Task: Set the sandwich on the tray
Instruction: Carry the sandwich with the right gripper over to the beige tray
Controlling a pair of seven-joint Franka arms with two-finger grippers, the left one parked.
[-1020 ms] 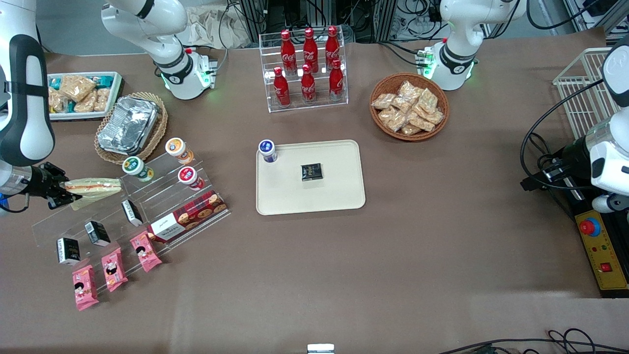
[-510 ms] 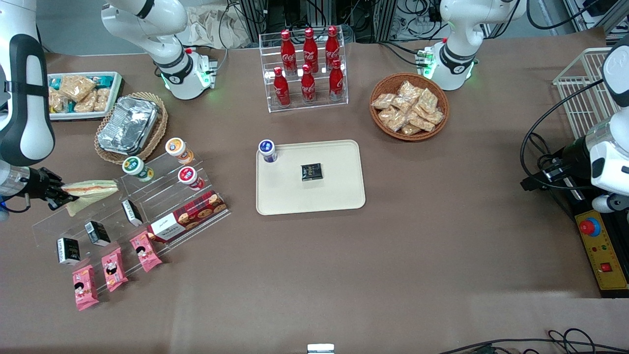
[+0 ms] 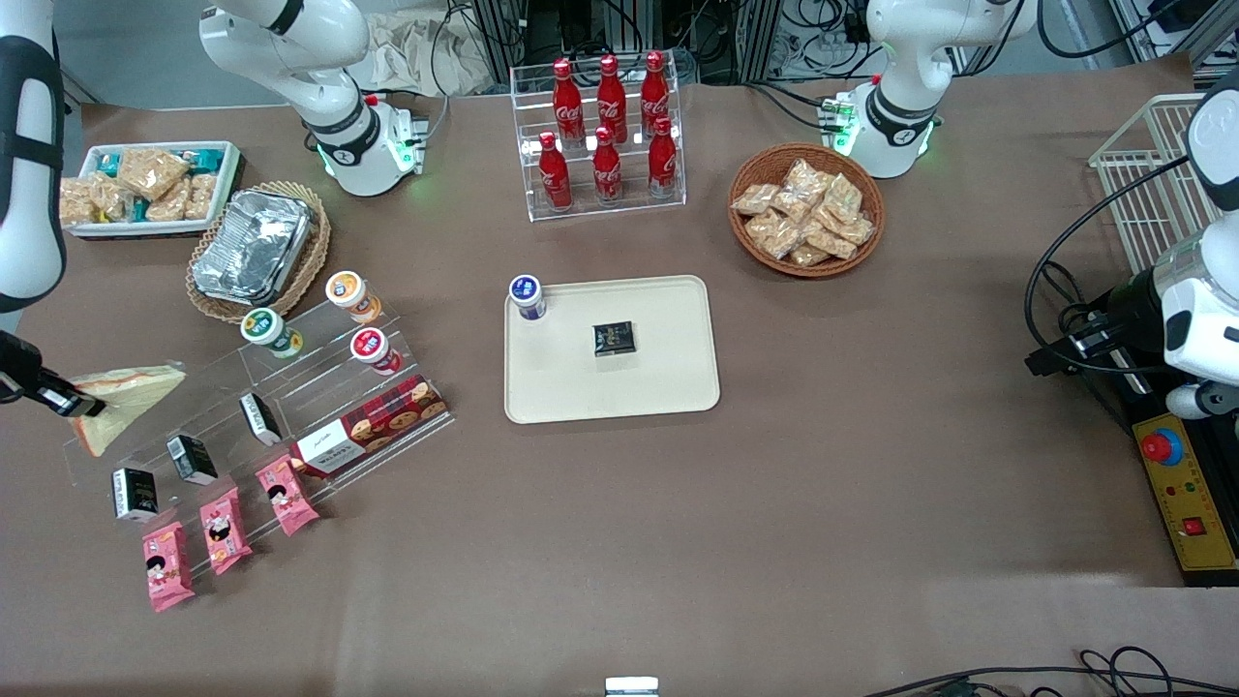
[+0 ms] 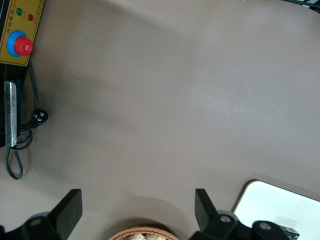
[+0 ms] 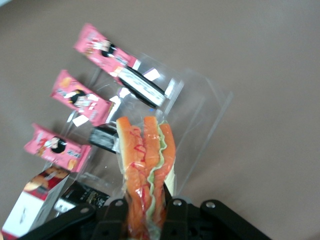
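Observation:
The sandwich [image 3: 121, 401], a pale wedge in clear wrap with orange-red filling [image 5: 146, 165], is held in my right gripper [image 3: 70, 405] at the working arm's end of the table, above the upper end of the clear tiered stand [image 3: 252, 397]. The fingers [image 5: 116, 214] are shut on the sandwich's wide end. The beige tray [image 3: 668, 387] lies mid-table, well away toward the parked arm's end, with a blue-lidded cup [image 3: 528, 295] and a small black packet [image 3: 614, 338] on it.
The stand holds cups [image 3: 365, 348], black packets [image 3: 191, 458], a cookie box [image 3: 373, 426] and pink snack packets [image 3: 223, 528]. A foil container in a basket [image 3: 254, 247], a white snack tray [image 3: 150, 184], a cola rack [image 3: 605, 136] and a snack basket [image 3: 805, 210] stand farther from the camera.
My gripper has moved with the sandwich away from the cups, toward the table's working-arm edge and slightly nearer the camera. The sandwich now shows its broad bread face.

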